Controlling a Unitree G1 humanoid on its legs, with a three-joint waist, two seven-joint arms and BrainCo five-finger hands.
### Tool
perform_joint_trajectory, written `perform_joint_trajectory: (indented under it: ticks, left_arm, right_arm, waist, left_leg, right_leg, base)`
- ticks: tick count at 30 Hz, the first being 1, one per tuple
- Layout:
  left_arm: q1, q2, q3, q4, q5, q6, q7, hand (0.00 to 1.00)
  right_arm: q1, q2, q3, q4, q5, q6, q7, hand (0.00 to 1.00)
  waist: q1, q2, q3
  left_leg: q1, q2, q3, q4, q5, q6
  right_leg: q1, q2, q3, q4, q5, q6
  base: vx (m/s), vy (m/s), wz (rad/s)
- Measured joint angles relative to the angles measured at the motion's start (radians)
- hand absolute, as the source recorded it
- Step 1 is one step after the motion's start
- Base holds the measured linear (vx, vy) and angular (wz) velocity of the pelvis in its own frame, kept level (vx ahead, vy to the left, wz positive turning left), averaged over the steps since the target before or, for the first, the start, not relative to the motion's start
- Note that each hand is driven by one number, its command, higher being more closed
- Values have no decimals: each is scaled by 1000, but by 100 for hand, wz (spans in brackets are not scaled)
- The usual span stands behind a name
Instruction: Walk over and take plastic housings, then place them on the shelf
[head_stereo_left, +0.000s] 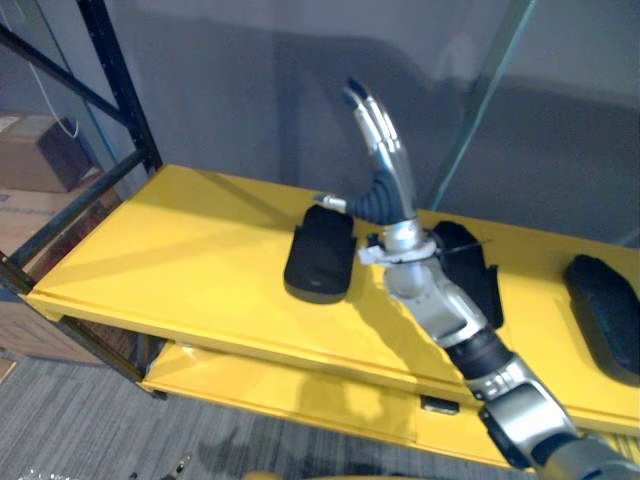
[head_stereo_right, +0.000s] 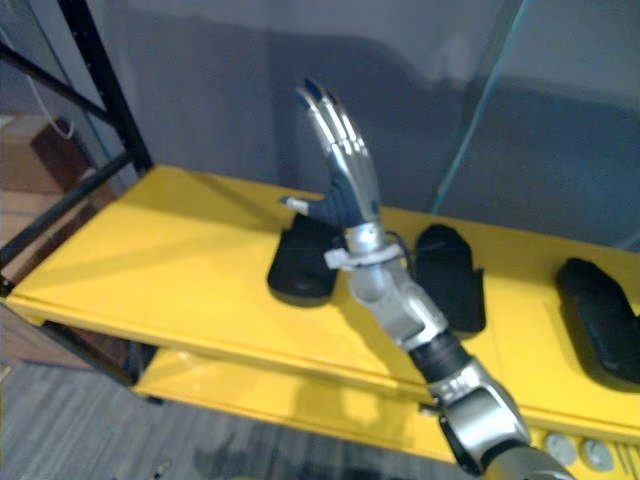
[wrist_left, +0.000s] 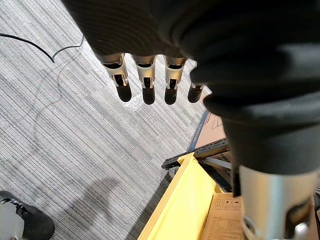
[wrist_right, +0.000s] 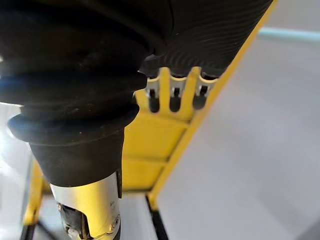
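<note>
The left hand (wrist_left: 146, 80) is recorded nearest the body, hung over the grey carpet (wrist_left: 75, 150) just off the end of the yellow shelf (wrist_left: 182, 200); its fingers are relaxed and nearly straight, and nothing is held in it. Further out, the right arm is seen rising from the lower right across the front edge of the shelf, above the lower tier (head_stereo_left: 300, 385). On the upper tier three black plastic housings are found lying flat and apart from one another: the left housing (head_stereo_left: 320, 255), the middle housing (head_stereo_right: 450, 275), partly covered by the forearm in the left eye view, and the right housing (head_stereo_left: 605, 310) near the edge of the view. Placement of these three is judged complete, as each rests fully on the yellow surface. No housing is carried by either hand, so whatever is left of the task is judged to call for another trip to fetch; whether any housings remain to be fetched cannot be told. Beyond the left housing the right hand (head_stereo_left: 385, 150) is held raised, fingers straight, close together and pointed upward, fully open and empty. Its thumb is stretched sideways just above the far end of the left housing; contact there cannot be confirmed. Behind all this the black upright (head_stereo_left: 120, 80) of the shelf frame and the grey wall (head_stereo_left: 250, 80) are noted
</note>
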Motion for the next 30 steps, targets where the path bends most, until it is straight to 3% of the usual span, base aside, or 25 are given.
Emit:
perform_joint_trajectory:
  ticks: [3, 8, 11, 14, 16, 19, 22, 25, 30]
  left_arm:
    - [7, 1, -21, 7, -8, -1, 1, 0]
    - [27, 0, -38, 8, -24, 2, 1, 0]
    - [29, -2, -36, 8, -49, 4, 0, 0]
    - [30, -6, -33, 7, -56, 9, -5, 0]
    - [36, -24, -26, 7, -85, 19, -18, 0]
    - [39, -33, -27, 4, -84, 23, -39, 0]
    - [41, -33, -41, -16, -61, 24, -75, 0]
    - [51, -29, -86, -36, 30, 29, -96, 0]
    - [47, -19, -188, -43, 41, 62, -107, 0]
  right_arm:
    - [120, -2, -167, -135, 162, 3, 42, 0]
    - [384, -38, -474, -278, 351, -35, 144, 0]
    - [562, -38, -653, -279, 449, -76, 188, 0]
    - [678, -28, -768, -276, 493, -111, 222, 0]
    - [768, 6, -844, -272, 534, -145, 259, 0]
    - [867, 61, -859, -230, 576, -191, 291, 0]
    - [920, 112, -845, -212, 574, -221, 300, 0]
    - [924, 118, -828, -212, 568, -244, 305, 0]
    - [922, 118, -813, -182, 599, -249, 297, 0]
  waist:
    - [-13, -3, -2]
    - [-86, -6, -5]
    - [-134, 11, 1]
    - [-166, 30, 1]
    - [-202, 40, 4]
    - [-228, 47, 10]
    - [-229, 50, 23]
    - [-231, 56, 35]
    - [-250, 66, 45]
  left_leg:
    - [17, 0, 24, -11, 0, 0]
    - [36, 6, 81, -20, -8, -1]
    - [53, 16, 125, -20, -21, -4]
    - [62, 24, 155, -21, -28, -5]
    - [69, 27, 171, -26, -29, -5]
    - [72, 29, 181, -24, -32, -7]
    - [76, 29, 196, -21, -33, -7]
    - [76, 26, 213, -19, -37, -5]
    - [70, 23, 223, -20, -38, -4]
  right_leg:
    - [-2, 0, 25, 0, 0, 0]
    - [-28, 1, 81, 9, 1, 2]
    - [-37, 11, 122, 11, 2, 2]
    - [-48, 17, 147, 11, 2, 3]
    - [-53, 21, 164, 12, 2, 3]
    - [-54, 22, 168, 14, 2, 3]
    - [-65, 22, 183, 30, 1, 3]
    - [-73, 19, 194, 34, 0, 3]
    - [-87, 17, 203, 37, 2, 5]
  base:
    - [19, 28, -22]
    - [9, 30, -32]
    - [17, 21, -39]
    - [24, 9, -33]
    - [33, 5, -22]
    - [10, 9, -9]
    - [-37, 6, -13]
    - [-48, 6, -18]
    - [-10, 5, -5]
